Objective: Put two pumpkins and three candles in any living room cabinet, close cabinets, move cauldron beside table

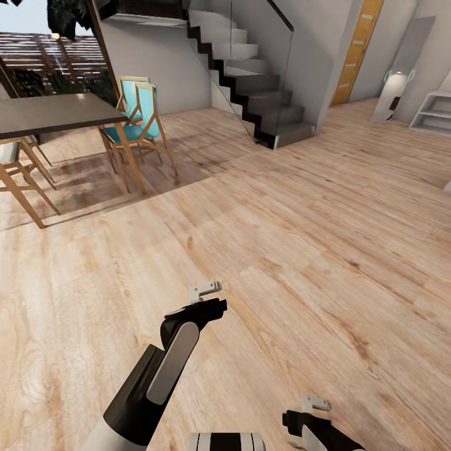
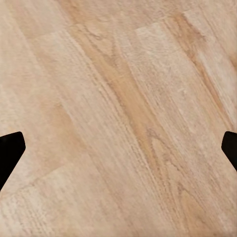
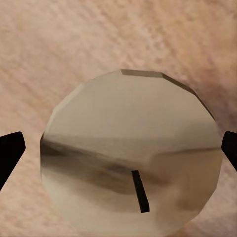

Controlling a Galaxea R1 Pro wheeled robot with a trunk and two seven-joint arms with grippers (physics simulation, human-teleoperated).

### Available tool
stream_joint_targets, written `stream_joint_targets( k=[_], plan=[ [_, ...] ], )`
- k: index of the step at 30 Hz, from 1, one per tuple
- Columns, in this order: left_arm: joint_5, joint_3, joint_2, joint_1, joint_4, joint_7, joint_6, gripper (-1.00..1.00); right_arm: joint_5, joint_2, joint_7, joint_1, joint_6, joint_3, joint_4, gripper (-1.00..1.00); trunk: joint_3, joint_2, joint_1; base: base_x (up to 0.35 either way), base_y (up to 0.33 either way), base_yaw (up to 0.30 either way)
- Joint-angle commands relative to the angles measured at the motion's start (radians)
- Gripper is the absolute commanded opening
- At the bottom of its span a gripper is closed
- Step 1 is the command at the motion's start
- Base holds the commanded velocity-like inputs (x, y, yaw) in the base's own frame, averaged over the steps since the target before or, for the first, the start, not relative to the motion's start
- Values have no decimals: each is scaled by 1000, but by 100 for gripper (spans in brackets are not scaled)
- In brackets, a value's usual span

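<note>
Head view: both arms hang over plank floor (image 1: 300, 238), dining table (image 1: 56, 113) and teal chair (image 1: 134, 119) beyond. Left wrist view: left gripper (image 2: 118, 148) spread wide, nothing between (bare planks). Right wrist view: candle (image 3: 131, 158), wick up, sits between the right gripper (image 3: 118, 148) fingertips; whether they grip, I cannot tell.

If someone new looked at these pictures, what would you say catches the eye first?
In the right wrist view, a candle looms large between the right gripper's jaws, its dark wick showing. In the head view, a grey staircase rises at the back, and turquoise chairs stand by a dark table at the left.
</note>
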Motion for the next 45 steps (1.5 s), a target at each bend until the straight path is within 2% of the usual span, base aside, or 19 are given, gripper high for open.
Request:
stream_joint_targets(
  k=[1,22,26,30,45],
  plan=[
    [10,-1,0,-1,-1,10,1,100,-6,0,-7,0,6,8,-2,100,-1,0,0,0,0,0],
    [10,-1,0,-1,-1,10,1,100,-7,0,-15,0,5,9,-2,100,-1,0,0,0,0,0],
    [10,-1,0,-1,-1,10,1,100,-6,12,-15,0,5,9,-2,100,-1,0,0,0,0,0],
    [10,-1,0,-1,-1,10,1,100,-4,19,-15,-1,5,7,-2,100,-12,-1,1,0,0,0],
    [10,-1,0,-1,-1,10,1,100,-3,21,-15,0,6,7,-2,100,-12,-1,1,0,0,0]
  ],
)
